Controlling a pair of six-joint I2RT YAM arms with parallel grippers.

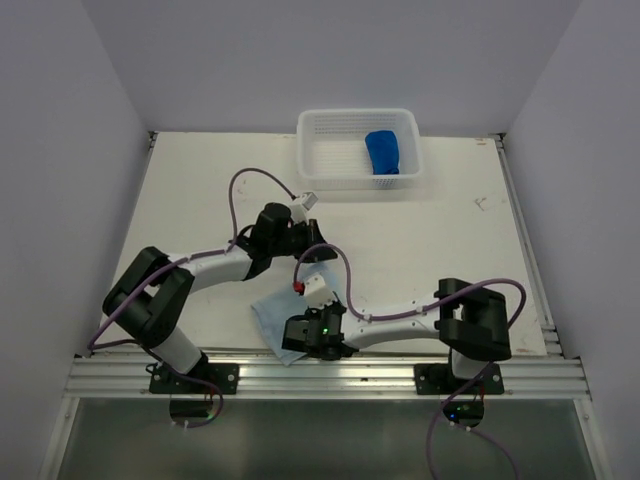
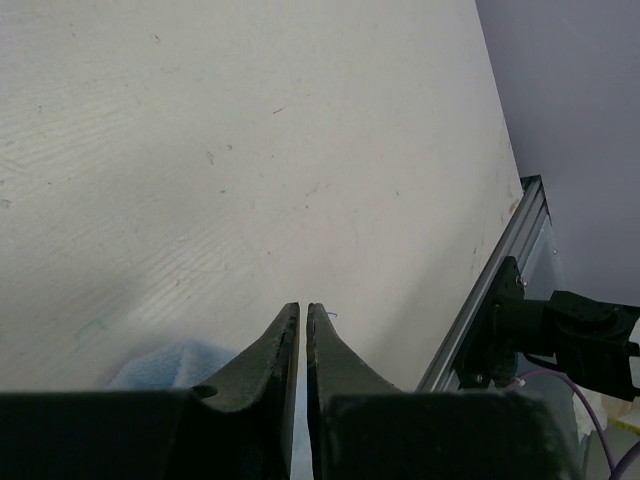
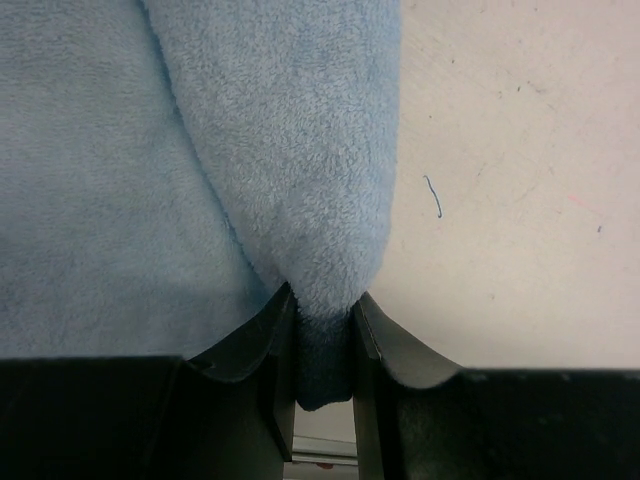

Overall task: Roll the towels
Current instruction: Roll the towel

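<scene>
Pale blue towel [image 1: 268,315] lies on the table [image 1: 430,230] at its near edge, between the two arm bases, partly under the right wrist. The dark blue towel [image 1: 383,152] sits bundled in the white basket [image 1: 310,122] at the far side, well apart from both arms.

Right gripper [image 3: 322,300]: closed to a narrow pinch on a raised fold of the pale towel [image 3: 290,150]. In the right wrist view the fold's ridge runs straight out from the fingertips, along the finger axis. Flat cloth lies to its left and bare table to its right.

Left gripper [image 2: 303,310]: fingers drawn together to a thin slit, and we see nothing held. It hangs over the towel's far edge, and a patch of pale cloth [image 2: 160,365] shows just below and left of the fingers.

Judgement: the right arm is the nearer one and already has the cloth. Since the fold's long axis lines up with its fingers, we expect a roll to need motion across that axis, with the left gripper [image 1: 290,240] placed to pin the far edge.
</scene>
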